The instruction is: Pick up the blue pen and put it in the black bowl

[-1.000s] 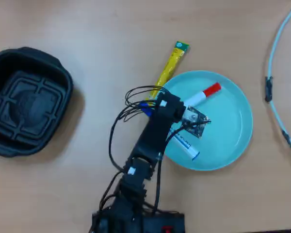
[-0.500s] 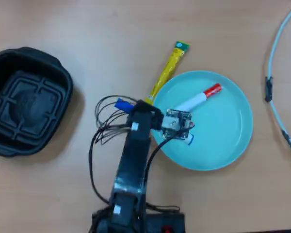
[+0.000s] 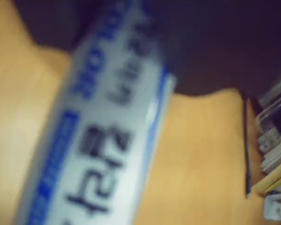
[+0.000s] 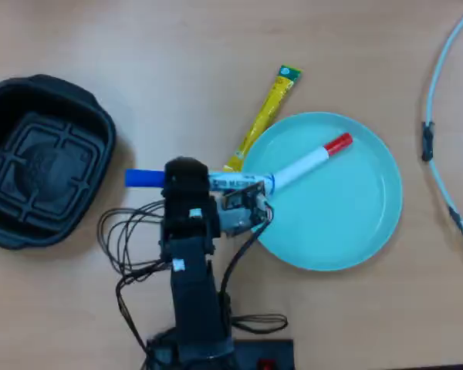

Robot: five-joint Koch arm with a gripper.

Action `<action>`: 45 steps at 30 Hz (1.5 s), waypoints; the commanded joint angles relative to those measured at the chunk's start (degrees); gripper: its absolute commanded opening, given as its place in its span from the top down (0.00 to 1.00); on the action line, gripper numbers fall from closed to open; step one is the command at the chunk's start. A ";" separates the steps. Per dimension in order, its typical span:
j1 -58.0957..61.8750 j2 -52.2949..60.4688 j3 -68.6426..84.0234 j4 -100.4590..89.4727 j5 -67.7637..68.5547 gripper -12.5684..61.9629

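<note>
In the overhead view the black bowl (image 4: 42, 160) sits far left, the plate (image 4: 355, 223) right, the blue pen (image 4: 216, 181) between them, crosswise above the table (image 4: 177, 54).

You are seeing the blue pen (image 4: 239, 182) lying level above the table, blue cap pointing toward the black bowl (image 4: 38, 158), which is sitting upright at the overhead view's left.

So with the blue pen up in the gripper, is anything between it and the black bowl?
Nothing visible. In the overhead view the blue pen is held by the gripper, its cap pointing toward the black bowl, with only bare table between them.
</note>
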 commanded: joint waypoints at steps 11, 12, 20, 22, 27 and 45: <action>-16.70 0.79 4.57 -30.50 -0.53 0.92; -18.11 0.44 5.62 -32.78 -0.53 0.92; -27.95 -5.36 7.65 -42.98 -0.35 0.92; -30.15 -6.94 6.68 -43.68 -0.44 0.92; -32.70 -11.87 3.16 -45.88 -0.18 0.92; -39.73 -33.93 -22.68 -45.18 -0.09 0.92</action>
